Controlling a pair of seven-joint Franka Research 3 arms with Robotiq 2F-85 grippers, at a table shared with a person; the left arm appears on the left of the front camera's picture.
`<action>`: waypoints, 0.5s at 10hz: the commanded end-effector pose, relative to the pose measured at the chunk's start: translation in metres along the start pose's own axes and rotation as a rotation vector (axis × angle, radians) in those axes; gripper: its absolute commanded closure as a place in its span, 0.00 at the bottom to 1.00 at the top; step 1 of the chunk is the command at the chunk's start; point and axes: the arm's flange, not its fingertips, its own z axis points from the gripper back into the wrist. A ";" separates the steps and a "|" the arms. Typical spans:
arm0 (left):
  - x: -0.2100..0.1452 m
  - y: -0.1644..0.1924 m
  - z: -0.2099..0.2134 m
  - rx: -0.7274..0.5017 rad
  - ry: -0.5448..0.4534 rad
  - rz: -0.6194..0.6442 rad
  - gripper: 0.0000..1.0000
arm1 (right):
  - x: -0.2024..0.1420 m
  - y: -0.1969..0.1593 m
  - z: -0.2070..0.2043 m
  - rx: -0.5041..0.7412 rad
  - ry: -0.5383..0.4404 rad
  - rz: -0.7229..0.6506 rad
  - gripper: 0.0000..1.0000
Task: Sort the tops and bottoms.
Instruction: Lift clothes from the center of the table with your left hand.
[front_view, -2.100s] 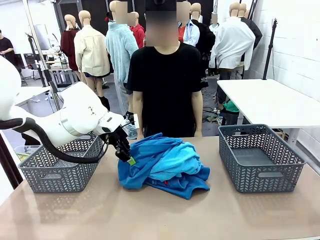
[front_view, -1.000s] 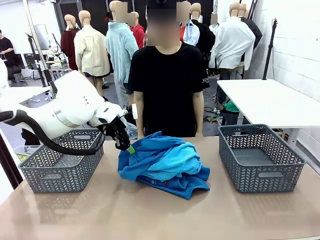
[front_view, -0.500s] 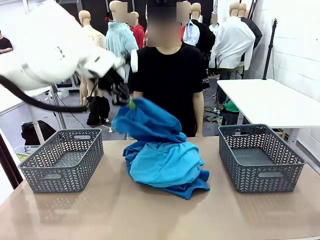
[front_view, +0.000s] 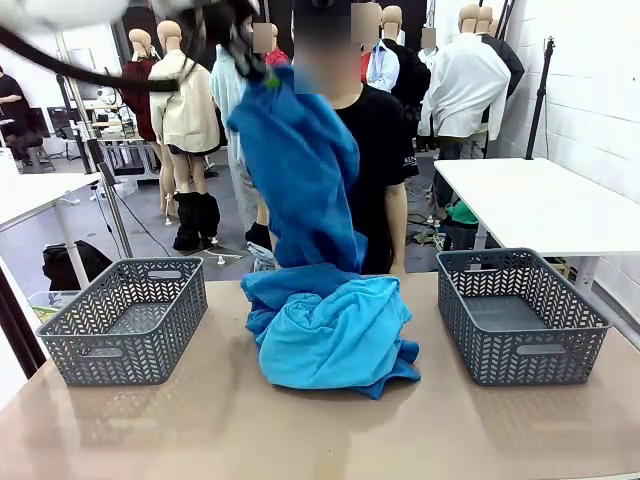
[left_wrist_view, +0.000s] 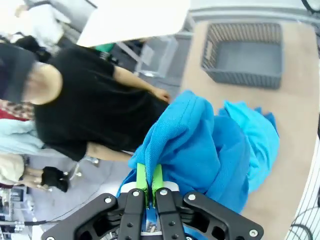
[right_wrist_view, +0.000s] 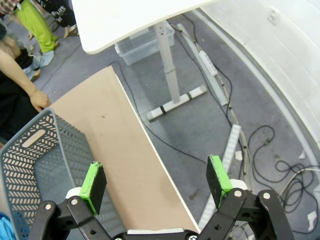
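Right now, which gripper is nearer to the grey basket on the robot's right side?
Right. The right gripper hangs open just beside that basket, above the table edge. The left gripper is high up on the left side, shut on a blue garment.

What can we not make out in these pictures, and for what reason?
- Front view: the left gripper is smeared by motion at the top edge.
- Front view: the lifted garment hangs bunched; top or bottom is unclear.
- Front view: folds hide how many pieces the pile holds.
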 end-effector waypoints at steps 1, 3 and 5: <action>0.057 0.009 0.042 0.089 -0.007 0.010 1.00 | -0.001 0.000 0.000 0.004 0.006 -0.005 0.00; 0.103 -0.008 0.107 0.176 -0.063 0.000 1.00 | -0.001 0.000 0.000 0.004 0.006 -0.005 0.00; 0.133 -0.027 0.150 0.227 -0.082 0.023 1.00 | -0.001 0.000 0.000 0.004 0.006 -0.005 0.00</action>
